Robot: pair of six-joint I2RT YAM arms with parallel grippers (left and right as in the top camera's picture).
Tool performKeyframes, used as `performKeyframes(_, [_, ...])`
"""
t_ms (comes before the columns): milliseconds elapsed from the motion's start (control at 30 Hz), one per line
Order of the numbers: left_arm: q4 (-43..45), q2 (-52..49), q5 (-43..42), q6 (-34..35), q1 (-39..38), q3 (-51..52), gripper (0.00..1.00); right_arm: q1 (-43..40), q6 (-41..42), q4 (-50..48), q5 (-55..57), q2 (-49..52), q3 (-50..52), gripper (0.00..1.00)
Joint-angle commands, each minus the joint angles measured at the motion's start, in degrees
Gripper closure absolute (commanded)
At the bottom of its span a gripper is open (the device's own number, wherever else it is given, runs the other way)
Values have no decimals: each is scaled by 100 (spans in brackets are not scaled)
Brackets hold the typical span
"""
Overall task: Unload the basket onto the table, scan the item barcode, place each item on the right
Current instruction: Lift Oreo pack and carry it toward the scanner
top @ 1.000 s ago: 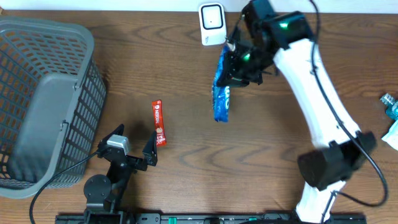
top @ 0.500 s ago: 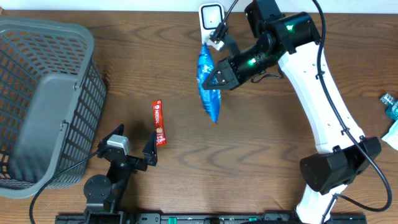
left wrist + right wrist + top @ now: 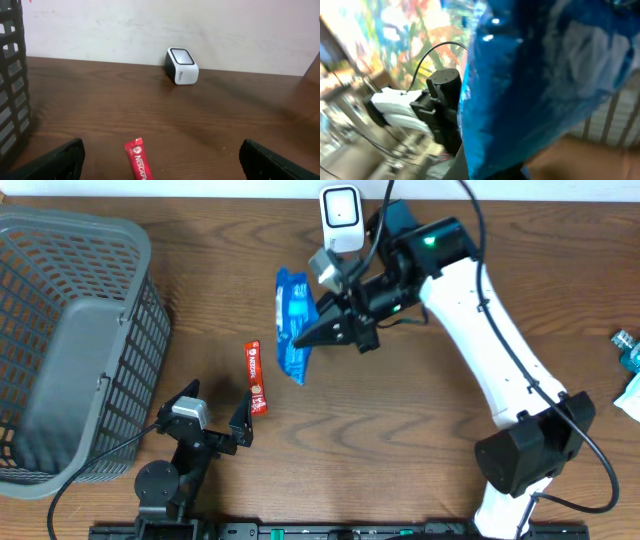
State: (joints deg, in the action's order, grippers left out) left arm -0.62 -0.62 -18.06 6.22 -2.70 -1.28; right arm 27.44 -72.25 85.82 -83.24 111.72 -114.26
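The packet (image 3: 294, 323) is glossy bright blue with white print, the sachet (image 3: 255, 377) red with white lettering, the scanner (image 3: 340, 215) white and black, the basket (image 3: 70, 340) a grey open lattice; the counter (image 3: 400, 450) is dark brown with wavy wood grain, the arm (image 3: 490, 345) white with black joints

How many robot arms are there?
2. The left arm sits at the near edge beside the red stick; the right arm reaches across, holding the blue packet.

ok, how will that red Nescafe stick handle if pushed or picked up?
The red Nescafe stick lies flat and thin, so it is probably light and awkward to pinch. The smooth-looking wrapper may slide when pushed. Given the flat shape, it is unlikely to roll.
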Motion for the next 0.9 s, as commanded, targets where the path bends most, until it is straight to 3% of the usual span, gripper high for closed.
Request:
performKeyframes(0, [-190,39,-46,52,-13,103,2,232,-1637,-229,-625,-9,4,99])
performKeyframes(200, [-190,39,-48,52,-13,103,2,428,-1366,-1005,-625,-9,2,99])
performKeyframes(500, [-190,39,-46,52,-13,103,2,457,901,-1679,-623,-9,2,99])
performKeyframes(700, [-190,39,-46,52,-13,103,2,337,2704,-2131,-374,-9,2,99])
performKeyframes(867, [-190,39,-48,52,-13,103,2,319,5023,-2662,212,-9,2,99])
